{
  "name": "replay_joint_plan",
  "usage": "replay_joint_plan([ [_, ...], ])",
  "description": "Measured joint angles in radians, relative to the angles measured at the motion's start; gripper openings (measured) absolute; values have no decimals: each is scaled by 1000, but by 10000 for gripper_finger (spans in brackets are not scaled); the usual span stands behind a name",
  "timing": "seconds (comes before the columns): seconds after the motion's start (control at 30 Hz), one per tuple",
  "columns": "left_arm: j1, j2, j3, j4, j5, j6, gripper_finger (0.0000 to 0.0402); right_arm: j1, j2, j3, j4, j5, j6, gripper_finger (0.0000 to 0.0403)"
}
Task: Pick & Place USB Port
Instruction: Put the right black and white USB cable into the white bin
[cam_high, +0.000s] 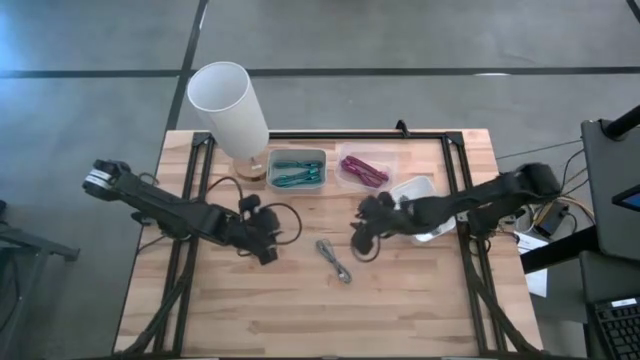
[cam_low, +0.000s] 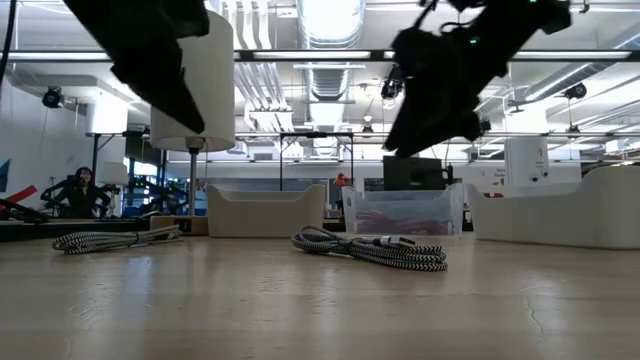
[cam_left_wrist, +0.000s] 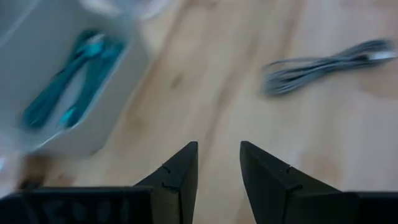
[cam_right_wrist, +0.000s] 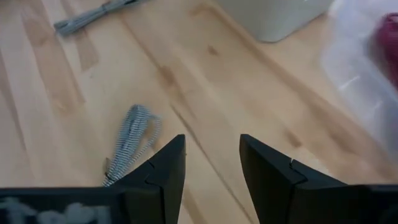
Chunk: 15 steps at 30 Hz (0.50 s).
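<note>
A braided cable (cam_high: 334, 260) lay bundled on the bare desk (cam_high: 400, 310) near its middle, between the two arms and touched by neither. The left tool (cam_high: 265, 237) hung over the desk left of the cable, fingers (cam_left_wrist: 177, 180) apart and empty. The right tool (cam_high: 362, 232) hung just right of the cable, fingers (cam_right_wrist: 165, 171) also apart, nothing held. Behind them along the back edge sat a bin of teal cables (cam_high: 296, 169), a clear bin of red cables (cam_high: 363, 168), a white bin (cam_high: 417, 190) under the right arm, and a lamp (cam_high: 229, 105).
</note>
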Motion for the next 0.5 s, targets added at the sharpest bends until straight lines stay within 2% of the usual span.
replay_joint_plan([
  [0.1,0,0,0,-96,-48,-96,124,21,109,86,-1,-3,-8,149],
  [0.27,0,17,0,-172,-57,-186,124,49,283,254,-54,-5,-11,146],
  [0.5,0,31,-2,-177,-33,-191,124,63,497,487,-308,-51,15,151],
])
